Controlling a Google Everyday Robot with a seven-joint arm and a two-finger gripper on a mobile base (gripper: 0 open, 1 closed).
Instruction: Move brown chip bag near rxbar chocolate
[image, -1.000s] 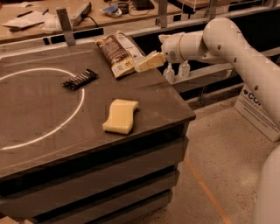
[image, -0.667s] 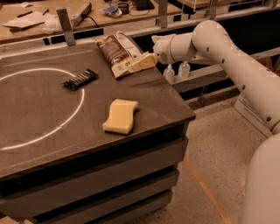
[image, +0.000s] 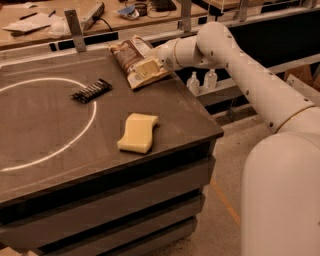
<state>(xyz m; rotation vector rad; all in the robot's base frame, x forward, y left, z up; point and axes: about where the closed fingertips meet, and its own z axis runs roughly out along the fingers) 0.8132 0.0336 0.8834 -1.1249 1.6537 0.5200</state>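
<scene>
The brown chip bag (image: 129, 56) lies at the far right of the dark table (image: 60, 130), its dark front panel up and cream edges showing. My gripper (image: 145, 67) reaches in from the right and sits over the bag's near right end. The rxbar chocolate (image: 91, 91), a small black wrapper, lies to the left of the bag, on the white circle's (image: 93, 114) line.
A pale yellow wavy sponge (image: 138, 132) lies near the table's front right corner. Two small bottles (image: 202, 81) stand on a shelf beyond the right edge. A cluttered bench (image: 60, 20) and two metal posts (image: 75, 30) run along the back.
My arm has swung left over the table. The gripper has moved from beside the bag's right edge to over its near right end.
</scene>
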